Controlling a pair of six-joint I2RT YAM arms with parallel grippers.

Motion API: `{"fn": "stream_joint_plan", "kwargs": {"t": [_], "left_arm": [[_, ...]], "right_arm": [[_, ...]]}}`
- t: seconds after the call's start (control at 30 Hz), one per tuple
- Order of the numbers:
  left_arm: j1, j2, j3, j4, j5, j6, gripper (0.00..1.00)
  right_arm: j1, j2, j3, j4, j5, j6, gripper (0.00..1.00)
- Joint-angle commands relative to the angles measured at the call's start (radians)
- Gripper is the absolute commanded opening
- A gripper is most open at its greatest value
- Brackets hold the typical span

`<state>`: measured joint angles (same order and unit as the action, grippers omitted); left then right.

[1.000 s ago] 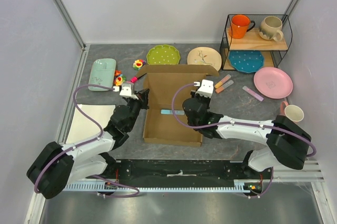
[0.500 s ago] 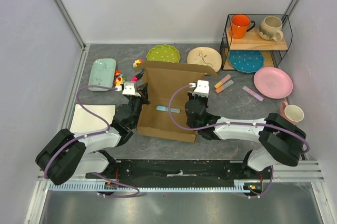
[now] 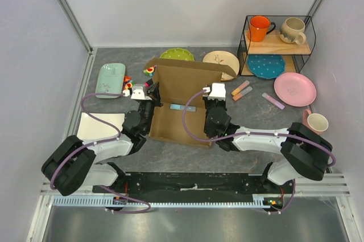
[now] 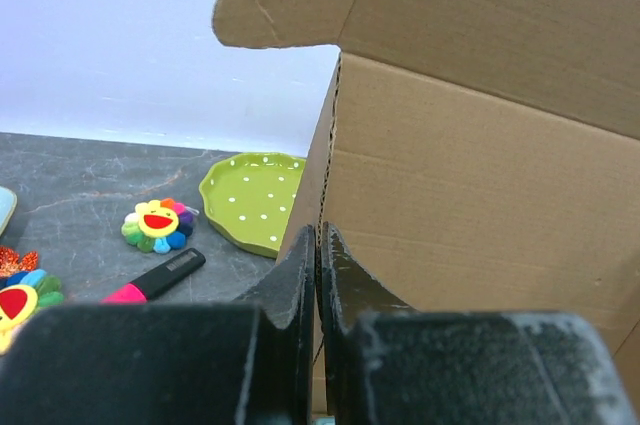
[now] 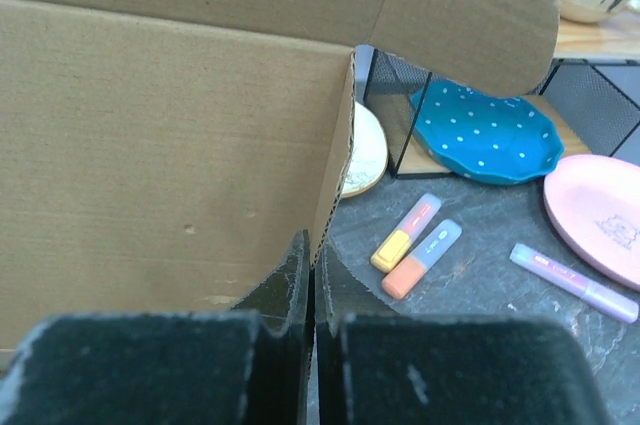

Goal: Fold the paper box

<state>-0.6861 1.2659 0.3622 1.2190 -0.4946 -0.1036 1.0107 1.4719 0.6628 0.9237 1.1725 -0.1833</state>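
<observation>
The paper box [image 3: 183,125] is brown corrugated cardboard and is held mid-table with its side walls up. Its rear lid panel [image 3: 190,80] is raised, with rounded ear flaps at the corners. My left gripper [image 3: 149,97] is shut on the box's left wall. In the left wrist view its fingertips [image 4: 318,237] pinch the wall's edge, with the box [image 4: 480,175] filling the right. My right gripper [image 3: 212,103] is shut on the right wall. In the right wrist view that gripper [image 5: 313,245] clamps the edge of the box [image 5: 170,135]. A pale blue marker [image 3: 175,107] lies inside.
Behind the box are a green plate [image 3: 177,54] and a cream plate [image 3: 225,60]. A wire rack [image 3: 278,45] with mugs and a blue plate stands at the back right. Near it are a pink plate [image 3: 294,89], highlighters [image 3: 241,90] and a cup [image 3: 317,122]. At the left are a tray [image 3: 111,80], toys [image 3: 128,85] and a white sheet [image 3: 99,126].
The box has been lifted and turned slightly. Its rear lid stands more upright. Both grippers moved with it and kept their grip on the side walls.
</observation>
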Motion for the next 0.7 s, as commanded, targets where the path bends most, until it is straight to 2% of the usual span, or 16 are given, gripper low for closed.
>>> {"fn": "stream_joint_plan", "kwargs": {"t": [0.0, 0.2, 0.67], "left_arm": [[-0.027, 0.033, 0.061, 0.131, 0.088, -0.018, 0.07], [-0.053, 0.104, -0.003, 0.180, 0.070, -0.082, 0.08], [-0.184, 0.161, -0.101, 0.315, -0.048, -0.051, 0.08]], "right_arm": [[-0.018, 0.022, 0.081, 0.070, -0.180, -0.105, 0.00], [-0.037, 0.061, 0.045, 0.047, -0.194, -0.026, 0.00], [-0.027, -0.001, -0.175, 0.003, -0.148, 0.215, 0.00]]}}
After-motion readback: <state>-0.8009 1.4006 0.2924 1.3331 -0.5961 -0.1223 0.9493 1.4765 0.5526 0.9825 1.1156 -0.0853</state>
